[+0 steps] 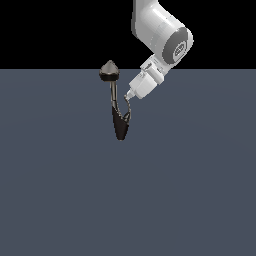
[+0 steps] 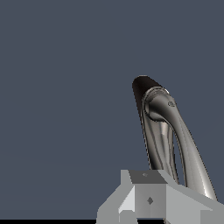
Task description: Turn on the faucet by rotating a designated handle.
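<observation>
The faucet (image 1: 120, 125) stands on the grey floor, with a grey cone cap (image 1: 109, 70) on a thin stem above a black pointed body. Its handle (image 1: 128, 107), a thin curved grey lever, rises from the body on the exterior view's right. My gripper (image 1: 129, 94) comes down at a slant from the upper right. Its tips sit right at the top end of the handle, and its fingers are shut with nothing between them. In the wrist view the fingers (image 2: 151, 199) appear as one grey block just under the faucet's (image 2: 159, 131) curved metal parts and dark body.
A flat dark grey floor (image 1: 190, 190) surrounds the faucet. The white arm (image 1: 160, 30) reaches in from the top right of the exterior view. Nothing else shows.
</observation>
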Controlling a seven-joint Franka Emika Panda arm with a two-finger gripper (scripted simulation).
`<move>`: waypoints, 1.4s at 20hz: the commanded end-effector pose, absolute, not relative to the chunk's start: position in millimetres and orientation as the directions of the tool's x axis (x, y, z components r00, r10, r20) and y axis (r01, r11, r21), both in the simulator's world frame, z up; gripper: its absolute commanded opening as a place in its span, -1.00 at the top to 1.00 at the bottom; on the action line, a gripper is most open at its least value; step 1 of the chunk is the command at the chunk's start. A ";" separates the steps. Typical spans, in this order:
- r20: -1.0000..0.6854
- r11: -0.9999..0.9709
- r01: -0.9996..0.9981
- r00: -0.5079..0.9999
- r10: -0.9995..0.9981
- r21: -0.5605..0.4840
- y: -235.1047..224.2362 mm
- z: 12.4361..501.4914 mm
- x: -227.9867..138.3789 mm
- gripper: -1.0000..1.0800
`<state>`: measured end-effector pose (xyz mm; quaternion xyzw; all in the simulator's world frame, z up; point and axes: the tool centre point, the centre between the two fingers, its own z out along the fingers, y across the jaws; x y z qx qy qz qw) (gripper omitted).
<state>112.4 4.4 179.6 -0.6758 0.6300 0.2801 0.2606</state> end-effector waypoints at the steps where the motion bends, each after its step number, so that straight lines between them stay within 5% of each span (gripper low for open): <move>1: -0.707 -0.070 -0.998 0.049 -0.706 0.001 5.4 181.1 106.7 1.00; 28: -0.706 -0.067 -0.998 0.047 -0.707 0.000 -5.4 175.7 41.5 1.00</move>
